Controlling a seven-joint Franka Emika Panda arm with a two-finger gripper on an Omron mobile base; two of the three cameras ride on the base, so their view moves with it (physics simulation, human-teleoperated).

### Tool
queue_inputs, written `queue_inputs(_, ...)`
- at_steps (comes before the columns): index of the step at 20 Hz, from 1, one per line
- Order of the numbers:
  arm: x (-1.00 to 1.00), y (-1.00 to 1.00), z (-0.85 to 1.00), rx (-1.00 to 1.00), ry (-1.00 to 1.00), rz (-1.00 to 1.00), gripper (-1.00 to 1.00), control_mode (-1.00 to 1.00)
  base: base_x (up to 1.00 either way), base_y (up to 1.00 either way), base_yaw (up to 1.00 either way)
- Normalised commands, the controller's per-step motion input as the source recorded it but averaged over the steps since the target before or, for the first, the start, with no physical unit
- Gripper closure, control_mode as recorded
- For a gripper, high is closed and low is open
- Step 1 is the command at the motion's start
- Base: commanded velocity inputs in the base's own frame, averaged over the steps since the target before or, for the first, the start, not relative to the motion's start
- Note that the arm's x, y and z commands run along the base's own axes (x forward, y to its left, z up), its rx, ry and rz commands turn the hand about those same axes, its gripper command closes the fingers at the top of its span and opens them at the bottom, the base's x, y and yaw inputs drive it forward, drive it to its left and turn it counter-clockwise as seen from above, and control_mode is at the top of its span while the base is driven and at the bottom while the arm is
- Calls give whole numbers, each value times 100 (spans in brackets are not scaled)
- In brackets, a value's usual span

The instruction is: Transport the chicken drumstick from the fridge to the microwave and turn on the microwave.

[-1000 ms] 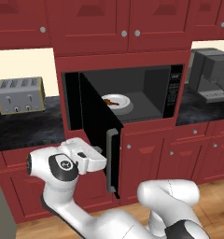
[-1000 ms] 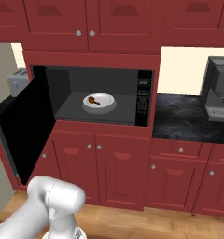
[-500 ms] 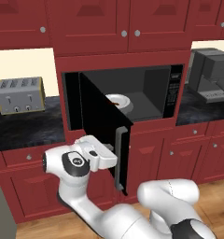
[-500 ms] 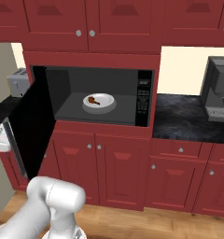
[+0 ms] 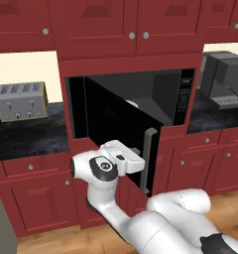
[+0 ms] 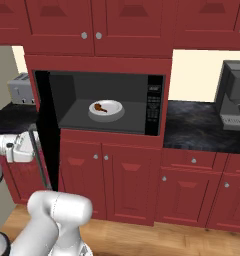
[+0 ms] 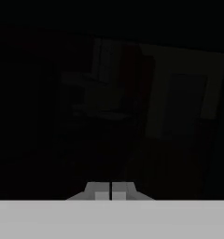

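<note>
Chicken drumstick point(image 6: 99, 106) on plate point(image 6: 107, 110), centre of microwave point(image 6: 104, 102). Door point(image 5: 116, 133) partly swung, mid-frame. Gripper point(image 7: 111, 190) fingertips together, against dark glass.

toaster point(image 5: 21, 100): on dark counter point(image 5: 27, 136) | coffee machine point(image 5: 224, 79): right counter | white plate point(image 6: 106, 109)

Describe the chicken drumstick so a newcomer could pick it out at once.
Find the black microwave built into the red cabinets, door open. Inside sits a white plate. The chicken drumstick is the small brown elongated piece lying on it, the only brown item there.
</note>
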Motion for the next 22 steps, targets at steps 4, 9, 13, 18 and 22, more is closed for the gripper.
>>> queue_inputs(4, 36, -56, 0, -2, 0, 4, 100, -100, 0, 0, 0)
queue_inputs(9, 58, -65, 0, 0, 0, 27, 100, -100, 0, 0, 0)
queue_inputs(13, 51, -36, 0, 0, -3, 18, 100, -100, 0, 0, 0)
queue_inputs(18, 42, -12, -2, 0, -2, 6, 100, -100, 0, 0, 0)
queue_inputs(22, 58, -3, -1, 1, 0, 3, 100, -100, 0, 0, 0)
